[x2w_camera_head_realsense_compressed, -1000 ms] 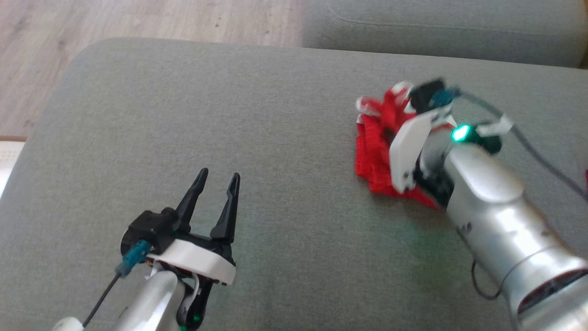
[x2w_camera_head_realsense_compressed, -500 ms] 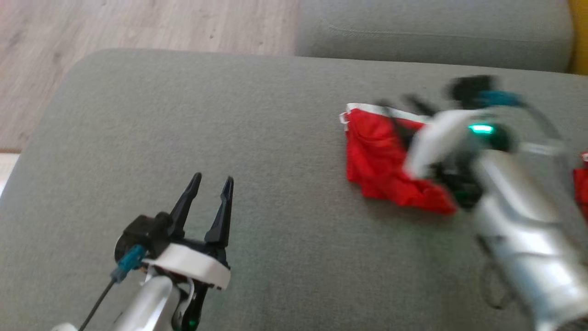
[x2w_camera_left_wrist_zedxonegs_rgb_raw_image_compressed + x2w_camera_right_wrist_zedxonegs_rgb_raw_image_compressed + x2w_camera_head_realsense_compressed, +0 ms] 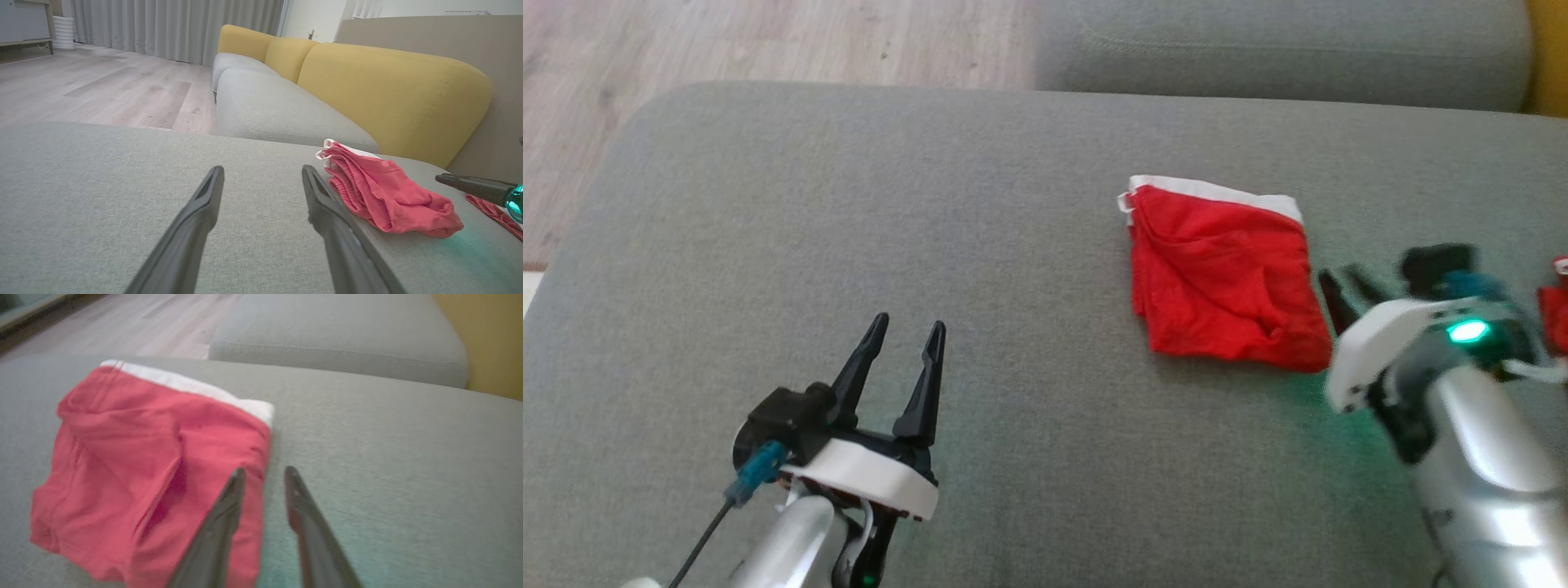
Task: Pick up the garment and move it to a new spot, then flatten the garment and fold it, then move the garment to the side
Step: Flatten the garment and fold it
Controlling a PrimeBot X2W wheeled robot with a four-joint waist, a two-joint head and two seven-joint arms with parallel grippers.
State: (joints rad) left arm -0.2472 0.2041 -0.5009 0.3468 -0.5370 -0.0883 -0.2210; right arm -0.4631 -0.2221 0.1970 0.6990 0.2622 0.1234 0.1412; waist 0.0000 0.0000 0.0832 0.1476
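Red garment [image 3: 1221, 282], folded, one item: lies flat on the grey sofa seat [image 3: 931, 204], right of centre in the head view.
- White waistband [image 3: 1217, 192] runs along its far edge and faces away from me, toward the second seat cushion [image 3: 1282, 49]. The red hem is on the side nearest me.
- The band runs left to right and dips slightly toward my right.
- The folded shape is close to square, so I cannot name a long axis with confidence. It looks a little longer from band to hem than across.
- The surface is rumpled, with creases running from band to hem [image 3: 155, 469].

My right pincer [image 3: 1339, 275]: fingers a narrow gap apart, gripping nothing. It sits just beside the garment's right edge and points away from me. In the right wrist view [image 3: 264, 470] one finger overlaps that edge. I cannot tell whether it touches the cloth.

My left pincer [image 3: 908, 323]: fingers spread wide and empty. It is over bare cushion, well apart from the garment, which shows to its right in the left wrist view [image 3: 384, 192].

Other items:
- second red cloth [image 3: 1556, 314], at the far right edge
- yellow back cushions [image 3: 388, 81]
- pale wooden floor [image 3: 768, 41]
- grey curtain [image 3: 163, 24]
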